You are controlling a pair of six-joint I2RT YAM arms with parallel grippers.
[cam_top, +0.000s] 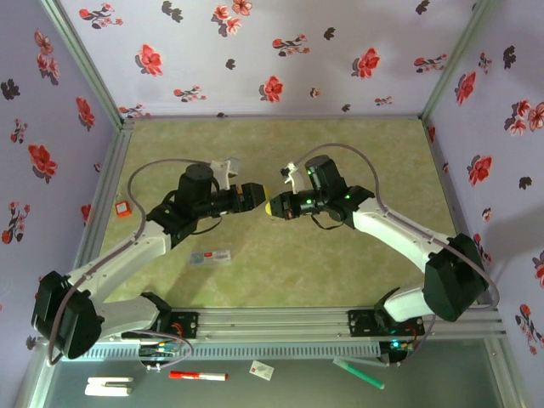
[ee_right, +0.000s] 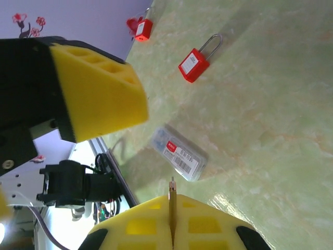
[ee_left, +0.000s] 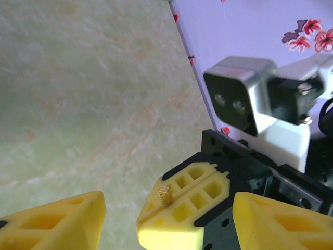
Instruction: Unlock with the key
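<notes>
Right pincer [ee_right: 171, 208] clamped the key [ee_right: 171, 188], tip protruding. Left pincer [cam_top: 252, 197] stood apart, empty. Red padlock [ee_right: 194, 64] lay on table [ee_right: 270, 130]; unlocking not begun.

Right fingers [ee_right: 208, 225] are pressed together at the bottom edge, with the key [ee_right: 171, 188] pinched in their seam and its thin tip sticking up out of it. One left finger [ee_right: 96, 94] hangs top-left, apart from them. On the green marbled surface [ee_right: 270, 130] a clear labelled packet [ee_right: 179, 153] lies just past the key tip, a red padlock [ee_right: 194, 65] lies flat further out, and a second red padlock [ee_right: 142, 27] sits by the wall [ee_right: 88, 15].
</notes>
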